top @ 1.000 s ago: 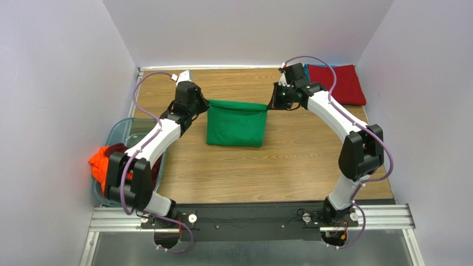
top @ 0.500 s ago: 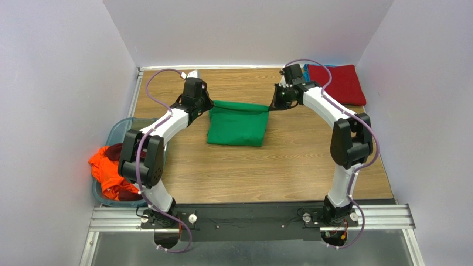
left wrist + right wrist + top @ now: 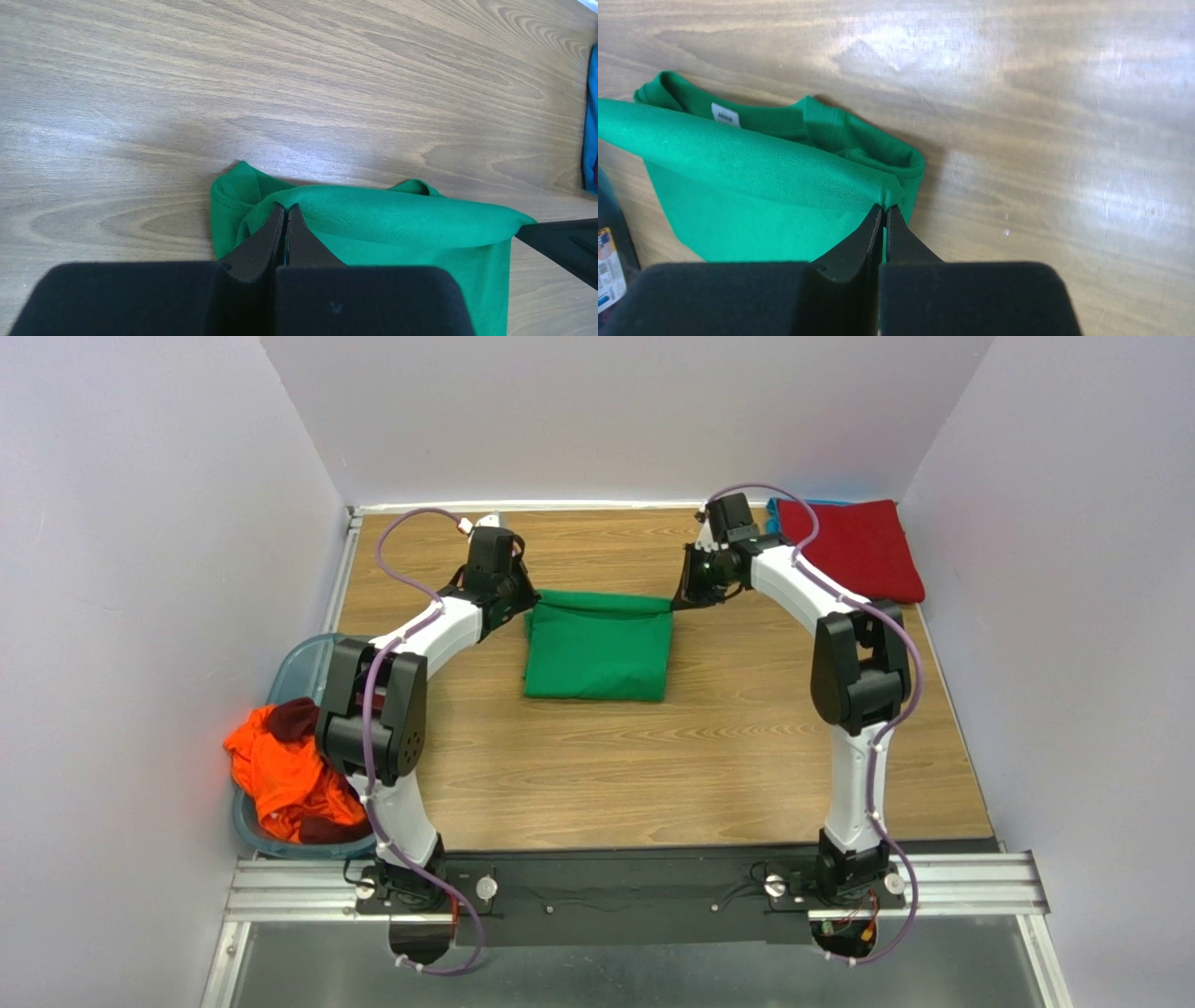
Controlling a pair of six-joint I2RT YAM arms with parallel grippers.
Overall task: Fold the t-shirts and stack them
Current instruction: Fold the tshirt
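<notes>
- Top external view, far left: a translucent bluish tub (image 3: 302, 665) sits at the table's (image 3: 730, 756) left edge. An orange t-shirt (image 3: 274, 770) spills over its left rim, and a dark maroon t-shirt (image 3: 295, 717) is bunched beside it in the tub.
- Left gripper (image 3: 523, 602): it is down at the far left corner of the green t-shirt (image 3: 596, 651). In the left wrist view its fingers (image 3: 270, 234) are pressed together, pinching a fold of green cloth right at the tips.
- Green t-shirt: it lies folded into a rough rectangle on the wood, mid-table and towards the far side. Its far edge is held up a little between the two arms (the rest lies flat).
- Right gripper (image 3: 683, 592): it is at the shirt's far right corner. In the right wrist view the fingers (image 3: 901, 241) are closed on the raised green edge. The collar and white neck tag (image 3: 725, 114) lie on the table under that edge.
- Far right corner: a folded red t-shirt (image 3: 856, 546) lies flat, well apart from the green one. A sliver of a teal-blue t-shirt (image 3: 774, 507) shows at its left edge, seemingly underneath it.
</notes>
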